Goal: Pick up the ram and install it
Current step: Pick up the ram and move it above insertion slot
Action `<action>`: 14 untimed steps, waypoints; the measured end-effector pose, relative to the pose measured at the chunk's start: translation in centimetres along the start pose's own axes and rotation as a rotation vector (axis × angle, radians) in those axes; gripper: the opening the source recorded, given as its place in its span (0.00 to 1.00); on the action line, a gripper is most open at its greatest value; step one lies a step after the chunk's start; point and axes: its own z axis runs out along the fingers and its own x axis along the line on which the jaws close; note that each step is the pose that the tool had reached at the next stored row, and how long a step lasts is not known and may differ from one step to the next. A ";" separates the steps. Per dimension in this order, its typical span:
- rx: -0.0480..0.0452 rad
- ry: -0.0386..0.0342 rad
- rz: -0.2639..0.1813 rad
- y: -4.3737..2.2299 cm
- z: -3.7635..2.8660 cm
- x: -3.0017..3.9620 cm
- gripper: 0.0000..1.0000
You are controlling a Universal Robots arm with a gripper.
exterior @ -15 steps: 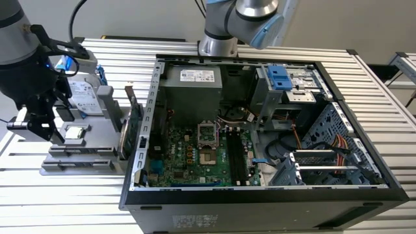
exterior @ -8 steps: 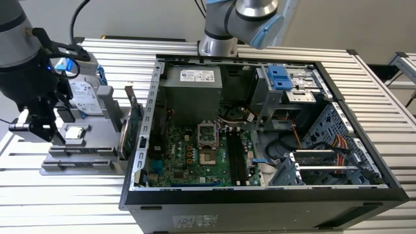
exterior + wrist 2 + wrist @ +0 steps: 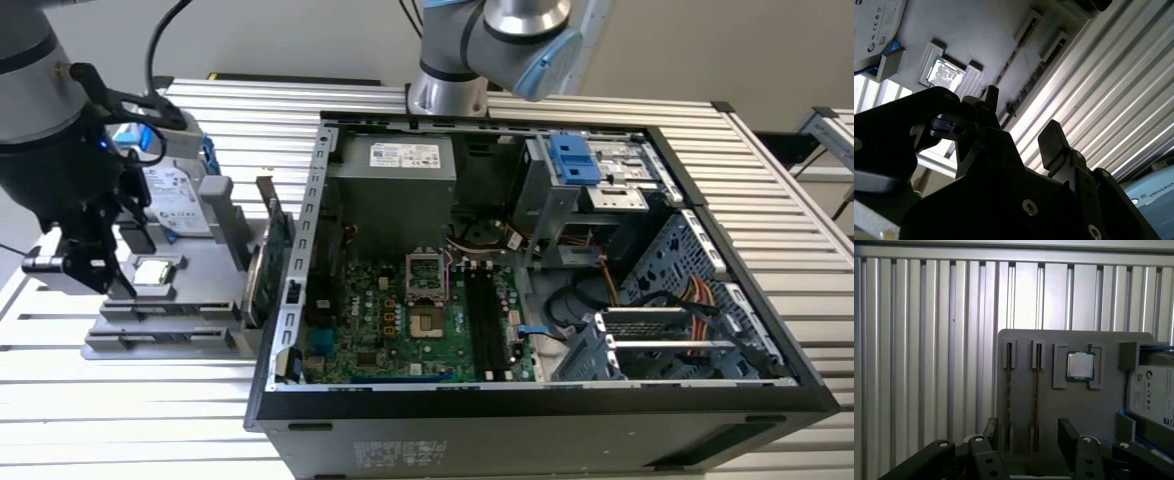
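A robot arm's gripper (image 3: 1029, 425) hangs empty and spread wide above a grey parts tray (image 3: 1074, 410), fingers (image 3: 1068, 432) pointing down at the ram (image 3: 1037, 390), which stands on edge in a tray slot directly beneath; a second strip (image 3: 1009, 390) stands parallel just beside it, and in the first wrist view both fall within the span of the open fingers, so which one is the target cannot be told; a clean pick probably calls for centring on a single strip, one finger dropping into the gap between the two, closing across the thin board's flat faces and lifting straight up so it does not bind in the end brackets; to one side of the gripper, just past the strips, a square processor chip (image 3: 1080, 365) sits in its own recess, with a hard drive (image 3: 1154, 390) beyond it on the same tray; a slatted metal table (image 3: 914, 340) carries everything; in the exterior view an upright expansion card (image 3: 278, 262) stands between the gripper and the open computer case (image 3: 534, 400), a likely obstacle on the way to the memory slots (image 3: 490, 330) close together inside.
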 end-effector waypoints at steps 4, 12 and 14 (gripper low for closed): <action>-0.0001 0.0025 0.000 -0.01 0.30 -0.01 1.00; -0.0003 0.0076 0.001 -0.02 0.85 -0.01 1.00; -0.0002 0.0098 0.001 -0.02 1.00 -0.01 1.00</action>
